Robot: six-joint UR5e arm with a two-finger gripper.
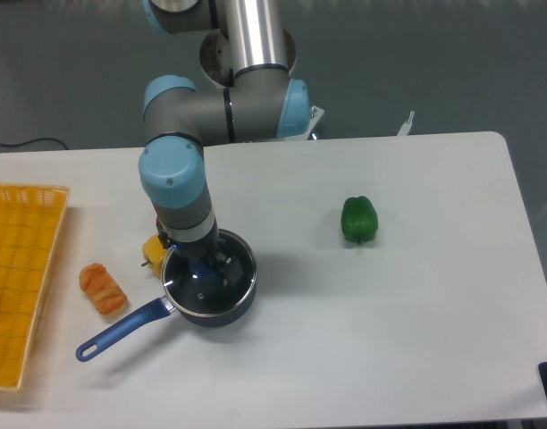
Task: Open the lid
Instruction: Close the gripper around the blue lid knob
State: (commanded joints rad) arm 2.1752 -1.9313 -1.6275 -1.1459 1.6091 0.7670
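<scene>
One lid on saucepan, directly beneath hand; grip state unclear.

Readable text: none in this view.
Labels or brand marks: none can be made out on the robot arm, the saucepan or the yellow basket.
Numbers or signs: none legible on the tabletop.
</scene>
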